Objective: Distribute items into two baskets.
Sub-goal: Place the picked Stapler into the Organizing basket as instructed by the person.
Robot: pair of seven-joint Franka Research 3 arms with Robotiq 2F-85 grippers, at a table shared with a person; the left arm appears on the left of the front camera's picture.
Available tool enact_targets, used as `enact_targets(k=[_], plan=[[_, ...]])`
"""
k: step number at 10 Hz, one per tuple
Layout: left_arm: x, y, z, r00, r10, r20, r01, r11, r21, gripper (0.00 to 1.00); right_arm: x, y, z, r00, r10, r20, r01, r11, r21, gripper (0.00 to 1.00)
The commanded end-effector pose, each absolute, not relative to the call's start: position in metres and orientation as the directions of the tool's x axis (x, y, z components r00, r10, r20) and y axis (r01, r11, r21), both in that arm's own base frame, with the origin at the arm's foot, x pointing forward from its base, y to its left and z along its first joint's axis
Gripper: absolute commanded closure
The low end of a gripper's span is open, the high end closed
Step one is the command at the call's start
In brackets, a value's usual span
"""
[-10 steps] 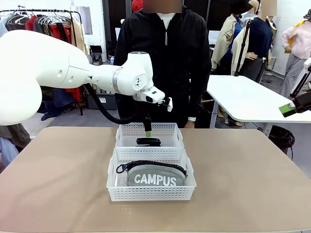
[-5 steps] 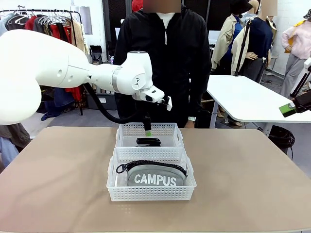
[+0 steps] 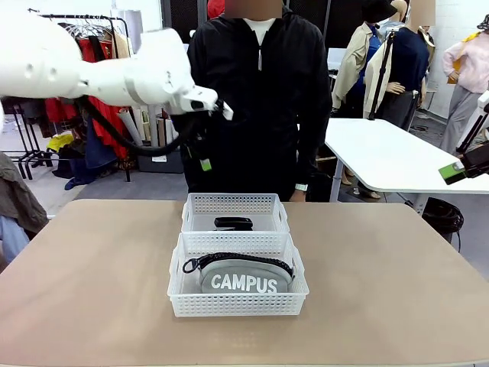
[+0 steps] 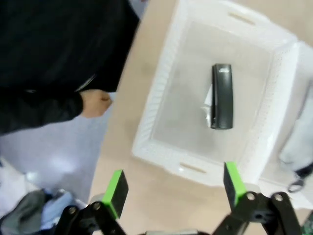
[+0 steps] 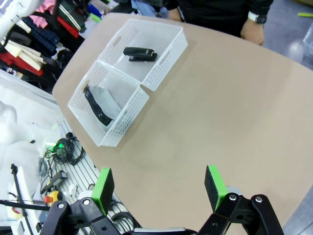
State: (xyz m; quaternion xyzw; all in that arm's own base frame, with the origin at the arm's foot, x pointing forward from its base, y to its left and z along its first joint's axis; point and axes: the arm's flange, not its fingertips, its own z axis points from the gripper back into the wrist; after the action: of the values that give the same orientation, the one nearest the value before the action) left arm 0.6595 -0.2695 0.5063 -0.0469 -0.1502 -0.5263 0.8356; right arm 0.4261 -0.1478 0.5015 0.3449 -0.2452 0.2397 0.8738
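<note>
Before you on the tan desk (image 3: 92, 290) sit two white lattice-sided baskets touching end to end: the near basket (image 3: 238, 305) holds the grey fabric pouch (image 3: 244, 277) with white "CAMPUS" lettering and a black strap (image 3: 229, 258) lying along its top, while the far basket (image 3: 234, 204) holds the small black stapler (image 3: 233, 223), lying flat on the clear bottom. Your left wrist view looks down on that stapler, alone in its basket, with a person's hand (image 4: 95, 103) at the desk's far edge. The left tool (image 3: 205, 157) hangs in the air, up and left of the far basket, jaws spread and empty; a second ago it stood low over the stapler inside that basket, so it has lifted and swung toward your left, and the stapler has not moved. The right tool (image 5: 159, 186) hovers high off to the desk's right side, jaws spread, pinching nothing, as it did before.
</note>
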Motion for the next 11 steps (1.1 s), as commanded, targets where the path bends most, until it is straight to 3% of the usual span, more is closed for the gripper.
enact_targets(k=[1,2,4,7,11], plan=[[0.668,-0.233,0.517,0.503,-0.799,0.33,0.84,0.542,0.033,0.0,0.427,-0.147,0.503,0.761,0.25,0.599,-0.589,0.654,0.475,0.02],[0.68,-0.202,0.528,0.535,-0.761,0.367,0.831,0.552,-0.068,0.0,0.427,-0.147,0.503,0.761,0.25,0.599,-0.589,0.654,0.475,0.02],[0.677,-0.155,0.548,0.593,-0.7,0.399,0.787,0.608,-0.103,0.0,0.427,-0.147,0.503,0.761,0.25,0.599,-0.589,0.654,0.475,0.02],[0.627,-0.083,0.571,0.666,-0.587,0.46,0.712,0.684,-0.159,0.0,0.427,-0.147,0.503,0.761,0.25,0.599,-0.589,0.654,0.475,0.02],[0.549,-0.024,0.541,0.738,-0.429,0.52,0.597,0.775,-0.209,0.0,0.427,-0.147,0.503,0.761,0.25,0.599,-0.589,0.654,0.475,0.02]])
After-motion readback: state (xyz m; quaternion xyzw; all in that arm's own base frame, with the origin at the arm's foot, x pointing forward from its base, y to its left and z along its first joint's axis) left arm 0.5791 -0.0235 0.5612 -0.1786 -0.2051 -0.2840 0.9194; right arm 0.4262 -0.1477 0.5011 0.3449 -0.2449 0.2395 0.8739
